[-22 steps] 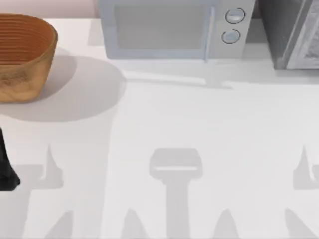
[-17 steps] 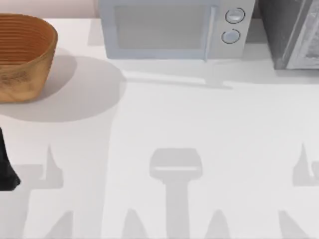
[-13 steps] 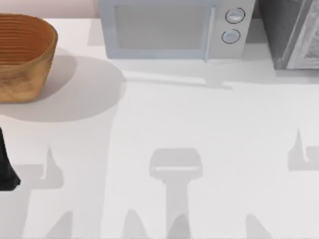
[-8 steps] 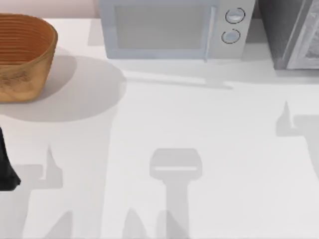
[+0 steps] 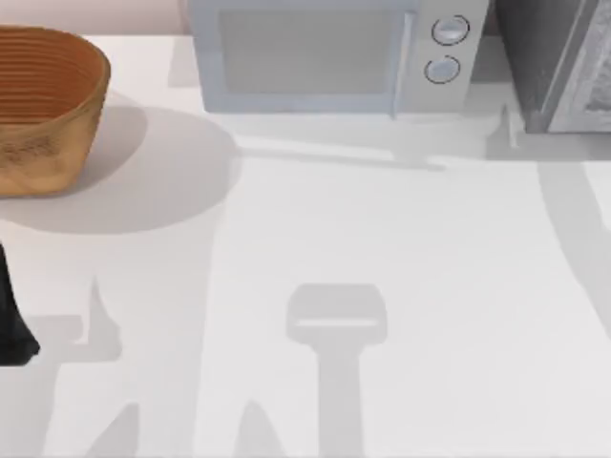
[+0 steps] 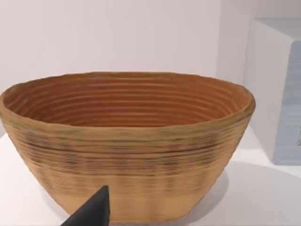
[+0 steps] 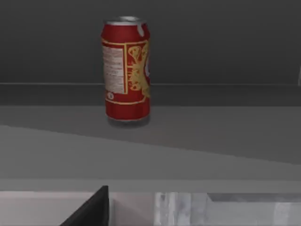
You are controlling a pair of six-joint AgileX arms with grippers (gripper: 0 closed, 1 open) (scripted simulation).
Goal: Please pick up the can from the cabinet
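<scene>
Can (image 7: 125,69) stands upright on the cabinet (image 5: 558,67) shelf at the desk's far right corner, long axis vertical, straight ahead of our right gripper (image 7: 91,208) and well apart from it; we judge the right arm the nearer. Whether its fingers are apart, we cannot tell. Left gripper (image 6: 91,210) sits parked by the basket (image 5: 43,105) at the left edge. Against the earlier frame, the right arm's shadow has crept from near edge toward the cabinet.
</scene>
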